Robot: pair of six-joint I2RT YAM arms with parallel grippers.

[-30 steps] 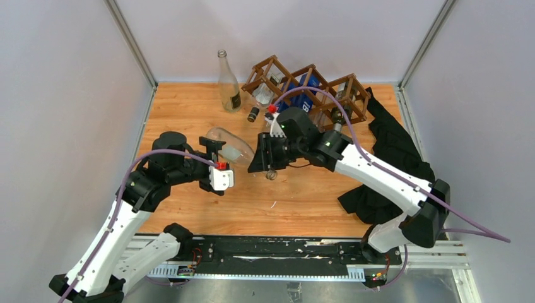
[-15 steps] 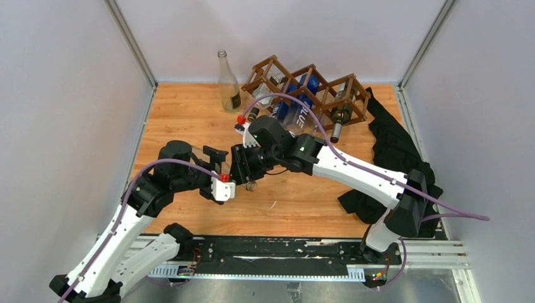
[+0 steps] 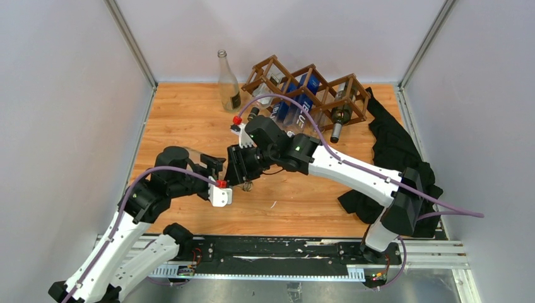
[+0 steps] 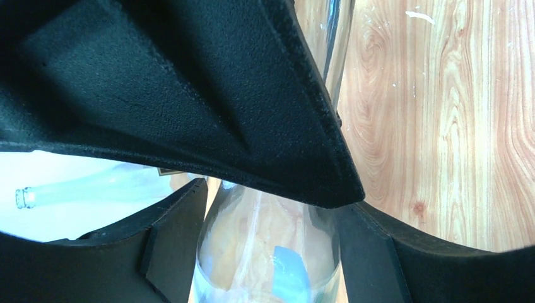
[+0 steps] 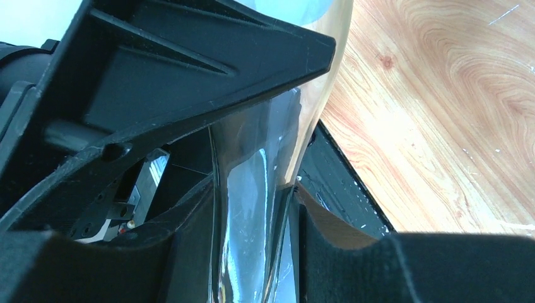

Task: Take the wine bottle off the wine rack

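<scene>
In the right wrist view the right gripper (image 5: 252, 252) pinches the slim neck of the clear wine bottle (image 5: 252, 189), one padded finger on each side of the glass, with bare wooden table (image 5: 441, 126) beyond. In the left wrist view the left gripper (image 4: 272, 208) straddles the bottle's wider body. Its fingers (image 4: 170, 246) lie right against the glass on both sides, but I cannot tell whether they press or only flank it. From the top view the bottle is off the wine rack (image 3: 309, 88), carried between the two grippers over the middle of the table, to the near left of the rack. A second clear bottle (image 3: 228, 85) stands at the far edge just left of the rack, and a black cloth (image 3: 391, 145) lies on the right. This looks like a handover. The left jaws should seat squarely on the body and grip firmly before the right lets go. The right should then spread and back off along the neck's line without twisting. Smooth glass may slip, so the bottle is best carried low.
</scene>
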